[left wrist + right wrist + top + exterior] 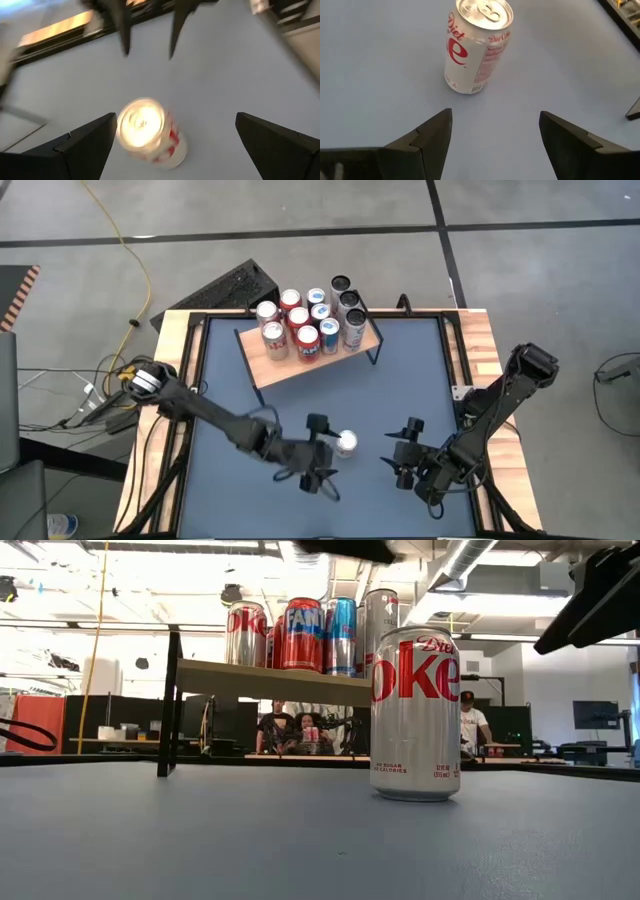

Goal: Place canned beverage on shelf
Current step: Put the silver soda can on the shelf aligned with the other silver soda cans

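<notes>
Left gripper (322, 452): fingers spread wide, holding nothing, hanging over the blue table (400, 390) just beside the Diet Coke can (346, 443); in its wrist view the can sits between and beyond the two dark fingers (85, 145), nearer one of them, not touched. Right gripper (407, 451): fingers apart, empty, on the can's other side, near it but clear of it; its wrist view shows the can beyond the parted fingers (427, 137). Can: silver with red lettering, upright on the table in the near middle, between the two grippers, well apart from the shelf (290, 365). Shelf: light wooden board on thin black legs, set at an angle toward the table's far edge. On it: a cluster of upright cans (310, 320) crowded onto the far right part of the board, red, blue, silver and dark tops among them; the near left part of the board is bare wood. In the low view, the Diet Coke can stands in front of the shelf with those cans above and behind it. Beyond the table: people (275, 725) seated in the room.
</notes>
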